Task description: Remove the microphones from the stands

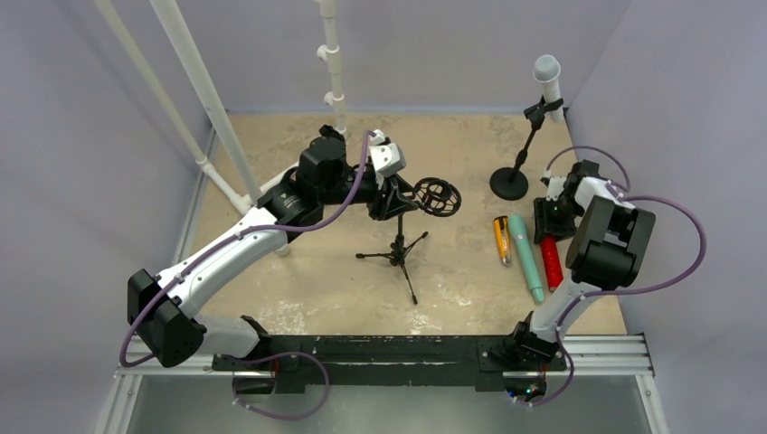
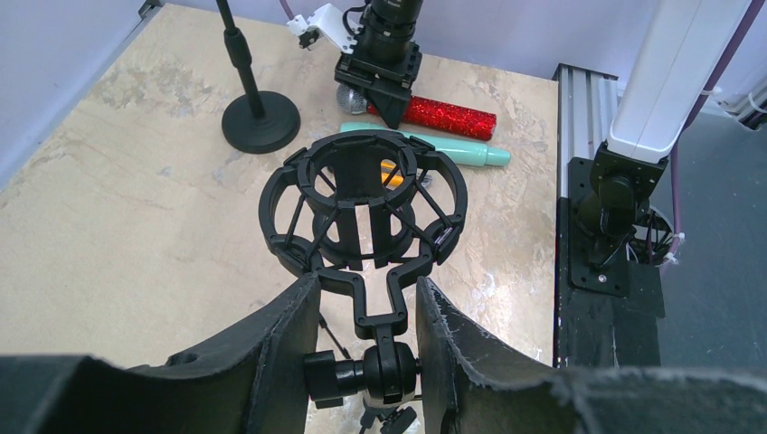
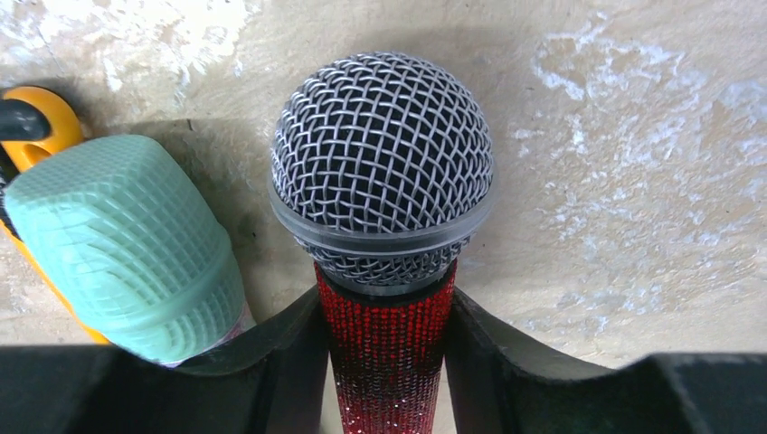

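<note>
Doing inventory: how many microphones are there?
3. White microphone in the far stand; teal microphone, red microphone side by side on the table, the red in the right hand. None looks hidden.

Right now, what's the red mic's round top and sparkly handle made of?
Red mic: the top looks like silvery woven wire mesh, probably metal. The handle glitters with tiny red beads or sequins; what's underneath doesn't show.

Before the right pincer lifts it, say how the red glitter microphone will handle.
The red glitter microphone looks rigid, probably head-heavy given its metal mesh ball. Its round barrel would likely roll if released. Glitter texture may help the right pincer grip.
</note>
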Tool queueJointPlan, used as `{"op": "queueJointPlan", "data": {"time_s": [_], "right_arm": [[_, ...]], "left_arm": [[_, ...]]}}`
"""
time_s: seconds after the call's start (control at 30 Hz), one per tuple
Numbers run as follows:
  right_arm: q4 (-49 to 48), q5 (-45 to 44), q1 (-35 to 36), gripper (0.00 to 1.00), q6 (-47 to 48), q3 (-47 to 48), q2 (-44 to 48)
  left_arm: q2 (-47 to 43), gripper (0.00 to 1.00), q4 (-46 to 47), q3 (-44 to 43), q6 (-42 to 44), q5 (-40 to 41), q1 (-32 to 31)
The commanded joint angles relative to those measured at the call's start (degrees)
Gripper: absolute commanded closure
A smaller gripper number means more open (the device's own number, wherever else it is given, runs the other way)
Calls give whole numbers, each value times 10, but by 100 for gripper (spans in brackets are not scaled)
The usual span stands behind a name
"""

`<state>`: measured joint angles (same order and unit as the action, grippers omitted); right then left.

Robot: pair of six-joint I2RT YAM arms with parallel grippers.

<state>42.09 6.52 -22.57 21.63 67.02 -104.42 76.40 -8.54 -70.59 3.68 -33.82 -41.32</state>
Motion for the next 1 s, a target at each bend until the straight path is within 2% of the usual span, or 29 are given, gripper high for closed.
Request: {"op": "queueJointPlan", "data": {"time_s": [0.0,0.23,0.77,0.87,0.97], "right_arm": [[-38,3,10,51,-13,10,-8],[-29,2,11,35,-12,12,18],[66,47,10,20,-10,76,188],[85,112,11,19,3,71,256],[125,241,13,20,31,79,308]], "left_arm": [[5,100,-41,5,33,22,5],[2,100,-40,6,32,22,5],[-11,100,-35,12,32,25,6],[-13,100,-34,10,29,25,6],[-8,100,-39,0,25,16,6]]}}
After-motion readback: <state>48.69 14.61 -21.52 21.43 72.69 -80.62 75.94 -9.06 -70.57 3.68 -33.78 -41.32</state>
